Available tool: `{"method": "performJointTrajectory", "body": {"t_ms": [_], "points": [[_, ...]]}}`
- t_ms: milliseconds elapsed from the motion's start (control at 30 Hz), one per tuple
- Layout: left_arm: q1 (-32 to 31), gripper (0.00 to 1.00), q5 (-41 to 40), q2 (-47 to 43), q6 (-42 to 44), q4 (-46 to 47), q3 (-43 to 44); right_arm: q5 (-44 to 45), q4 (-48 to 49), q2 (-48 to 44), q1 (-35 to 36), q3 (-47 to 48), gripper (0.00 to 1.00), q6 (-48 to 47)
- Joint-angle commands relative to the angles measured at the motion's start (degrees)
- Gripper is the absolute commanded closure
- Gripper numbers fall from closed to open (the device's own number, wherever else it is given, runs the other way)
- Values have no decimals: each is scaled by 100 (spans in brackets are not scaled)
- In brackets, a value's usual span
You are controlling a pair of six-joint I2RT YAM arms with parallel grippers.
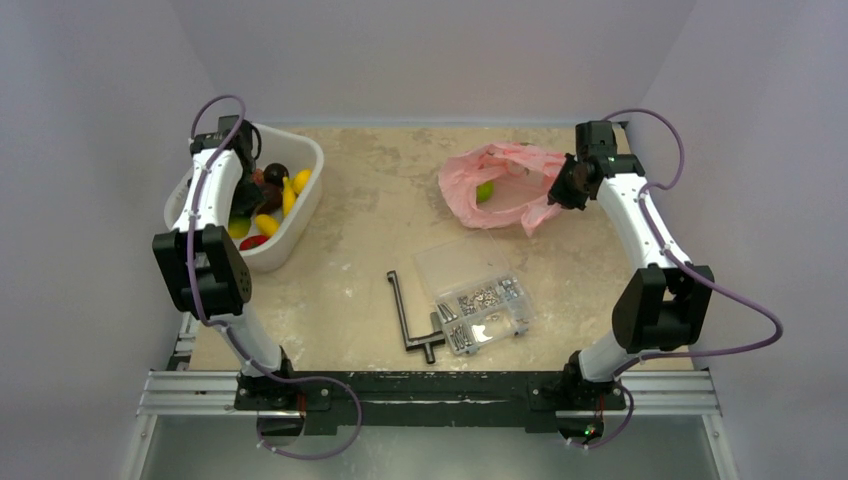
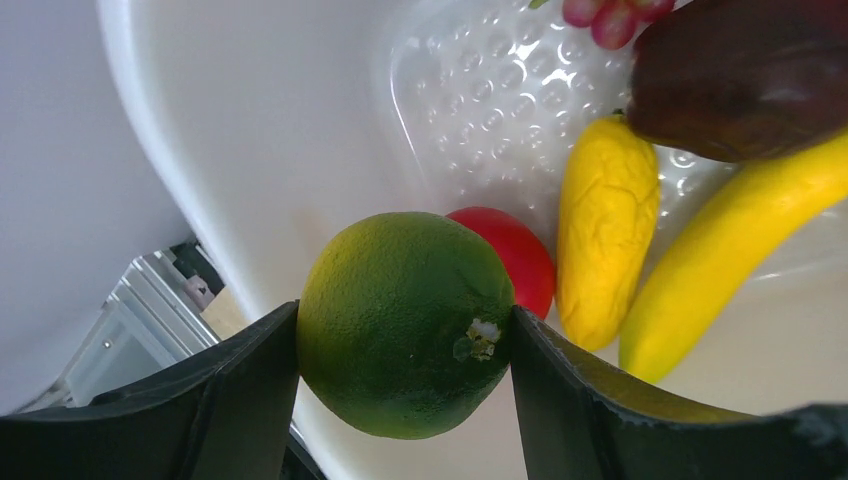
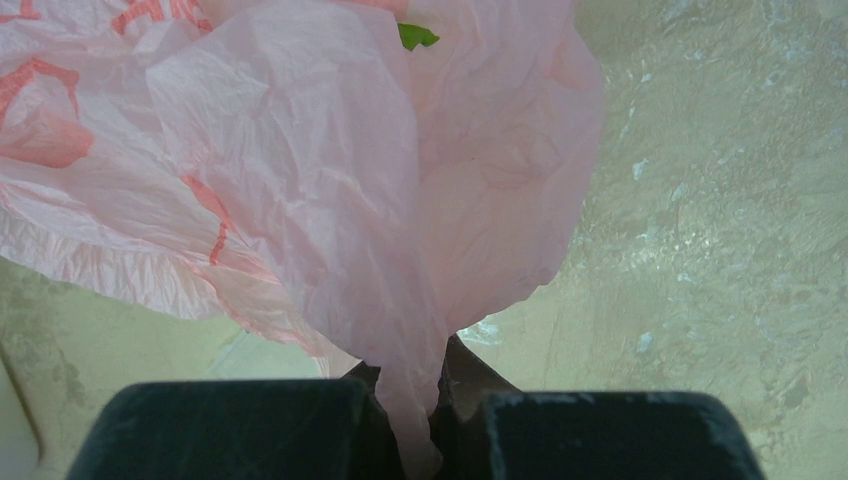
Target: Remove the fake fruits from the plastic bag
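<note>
My left gripper is shut on a green lime and holds it over the white basket. In the basket lie a banana, a lemon, a red fruit, a dark purple piece and grapes. My right gripper is shut on a bunched edge of the pink plastic bag, which lies at the back right. A green lime shows in the bag's mouth. The left gripper sits over the basket, the right gripper at the bag's right edge.
A clear compartment box with its lid open holds small metal screws near the middle front. A black metal tool lies left of it. Walls close in the table on the left, back and right.
</note>
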Motion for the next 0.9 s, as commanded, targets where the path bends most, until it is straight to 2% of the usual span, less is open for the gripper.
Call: {"method": "performJointTrajectory", "body": {"t_ms": [0, 133, 167, 333, 400, 633, 867], "points": [[244, 100, 170, 211, 24, 141, -151, 64, -1, 46, -8, 175, 100, -51], [404, 100, 559, 355, 66, 118, -308, 62, 20, 36, -5, 117, 100, 5], [428, 96, 655, 341, 76, 176, -392, 64, 28, 25, -4, 94, 100, 19], [656, 51, 1460, 331, 220, 408, -628, 76, 29, 10, -2, 40, 100, 42], [690, 40, 1536, 328, 217, 386, -640, 77, 3, 7, -2, 50, 100, 42], [704, 22, 1758, -45, 443, 451, -913, -99, -29, -20, -2, 110, 100, -61], [713, 15, 1979, -437, 624, 554, -1086, -214, -71, -19, 9, 183, 100, -170]]}}
